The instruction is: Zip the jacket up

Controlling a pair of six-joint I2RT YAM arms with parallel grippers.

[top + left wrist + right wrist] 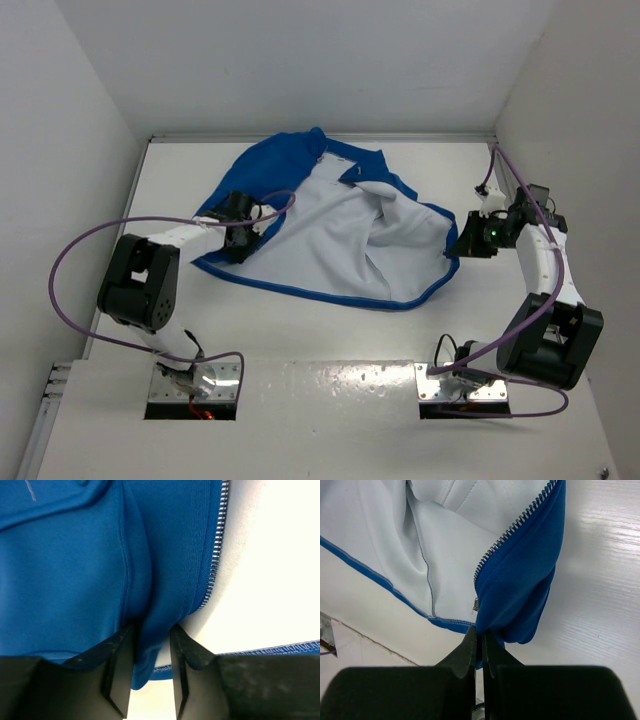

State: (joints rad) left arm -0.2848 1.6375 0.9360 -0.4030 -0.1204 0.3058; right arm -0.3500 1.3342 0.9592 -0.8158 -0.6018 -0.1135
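The royal blue jacket (330, 235) lies opened on the white table, its white lining facing up and its blue hem toward me. My left gripper (238, 238) is closing on a fold of blue fabric (150, 630) at the jacket's left front edge, next to the zipper teeth (215, 555). My right gripper (462, 243) is shut on the blue fabric (520, 595) at the right front edge, just below the bottom end of the other zipper row (510, 535). The two zipper halves are apart.
White enclosure walls stand close on the left, right and back of the table (330, 340). Purple cables loop from both arms (75, 250). The metal base plates (195, 385) sit at the near edge.
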